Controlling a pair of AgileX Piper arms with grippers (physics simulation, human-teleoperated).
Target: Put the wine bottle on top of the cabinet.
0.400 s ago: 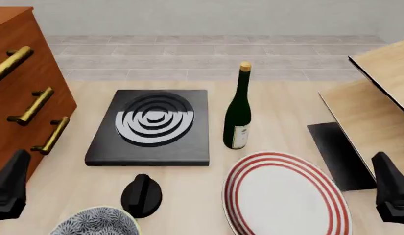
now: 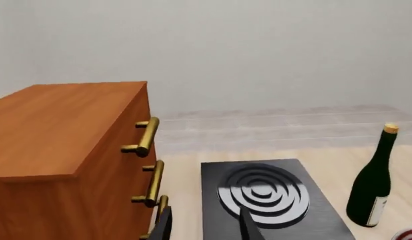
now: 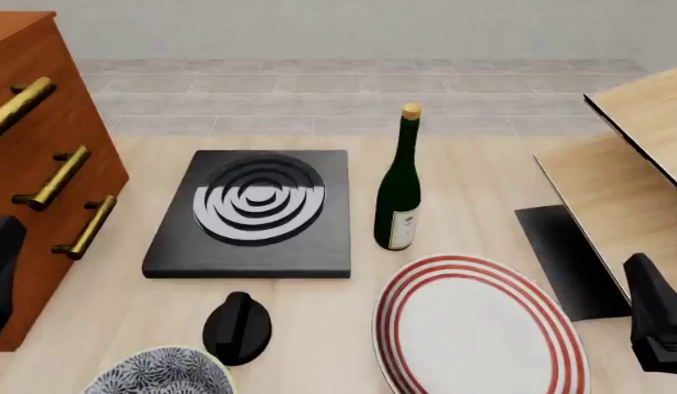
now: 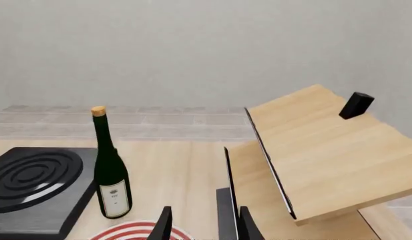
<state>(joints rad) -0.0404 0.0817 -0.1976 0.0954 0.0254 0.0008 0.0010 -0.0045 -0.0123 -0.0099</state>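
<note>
The cabinet [image 3: 37, 156] stood left of the black hotplate [image 3: 253, 215], top bare. A pale wood panelled piece [image 3: 633, 180] stood far right of it. The striped plate [image 3: 481, 327] and patterned bowl [image 3: 157, 373] were empty. The wine bottle [image 3: 400, 193] stood upright just right of the hotplate, untouched. Both grippers, left [image 2: 204, 227] and right [image 4: 204, 225], had fingers spread.
</note>
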